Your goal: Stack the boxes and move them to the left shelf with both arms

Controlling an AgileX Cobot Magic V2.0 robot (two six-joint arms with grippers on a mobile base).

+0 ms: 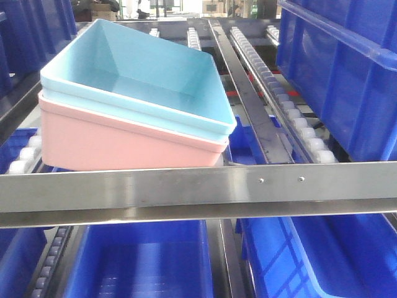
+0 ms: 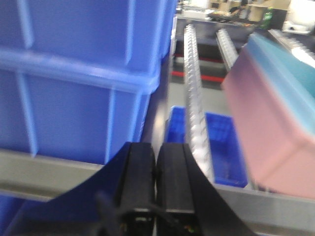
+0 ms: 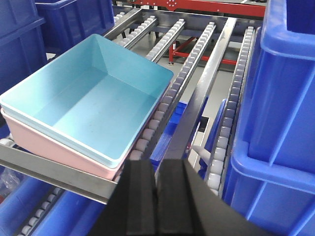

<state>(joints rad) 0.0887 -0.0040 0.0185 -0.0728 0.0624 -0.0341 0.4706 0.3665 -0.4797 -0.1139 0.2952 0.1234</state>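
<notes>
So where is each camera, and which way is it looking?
Front view: sits low before the shelf rail, facing the blue bin nested in the pink bin; no arm shows.
Left wrist view: behind the shut left gripper, facing along the rollers; bins at right.
Right wrist view: above the shut right gripper, looking down into the blue bin.
All three share the stacked bins.

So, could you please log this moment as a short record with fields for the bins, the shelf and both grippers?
blue bin: nested inside the pink bin, empty
stack: on the shelf rollers, behind the front rail, skewed to it
left gripper: shut, empty, apart from the stack
right gripper: shut, empty, apart from the stack
crates: dark blue, beside and below the stack
</notes>
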